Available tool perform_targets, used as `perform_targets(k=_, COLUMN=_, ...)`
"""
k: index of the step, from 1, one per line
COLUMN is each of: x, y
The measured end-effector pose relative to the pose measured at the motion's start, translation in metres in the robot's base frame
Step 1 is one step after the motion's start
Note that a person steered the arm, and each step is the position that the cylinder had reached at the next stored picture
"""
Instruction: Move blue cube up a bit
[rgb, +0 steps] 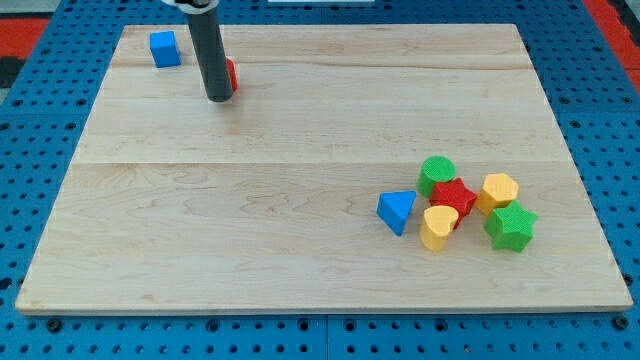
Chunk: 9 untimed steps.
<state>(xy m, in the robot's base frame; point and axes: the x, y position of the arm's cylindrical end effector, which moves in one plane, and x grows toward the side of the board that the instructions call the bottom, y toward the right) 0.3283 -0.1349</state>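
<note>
Blue cube (165, 48) sits top-left corner of light wooden worktop (300, 200). My tip (218, 98) lies right and slightly below it, apart, hiding red block (231, 75). No hand fitted, rod only. Tip likely needs getting beneath cube.

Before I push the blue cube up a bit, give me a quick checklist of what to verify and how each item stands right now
1. Blue cube in view, near the top left corner of the board: ok.
2. My tip below the cube so a push goes upward: not ok, it sits to the cube's lower right, apart from it.
3. Path from tip to under the cube free of blocks: ok.
4. Red block clear of the rod: cannot tell, the rod hides most of it.
5. Room above the cube before the board's top edge: not ok, very little.
6. Cluster at lower right, including the blue triangular block, out of the way: ok.
</note>
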Motion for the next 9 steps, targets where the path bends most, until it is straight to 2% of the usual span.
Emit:
perform_targets(k=4, x=-0.068, y=-0.019)
perform_targets(k=5, x=-0.042, y=-0.067)
perform_targets(k=6, x=-0.040, y=-0.110)
perform_targets(k=9, x=-0.051, y=-0.105)
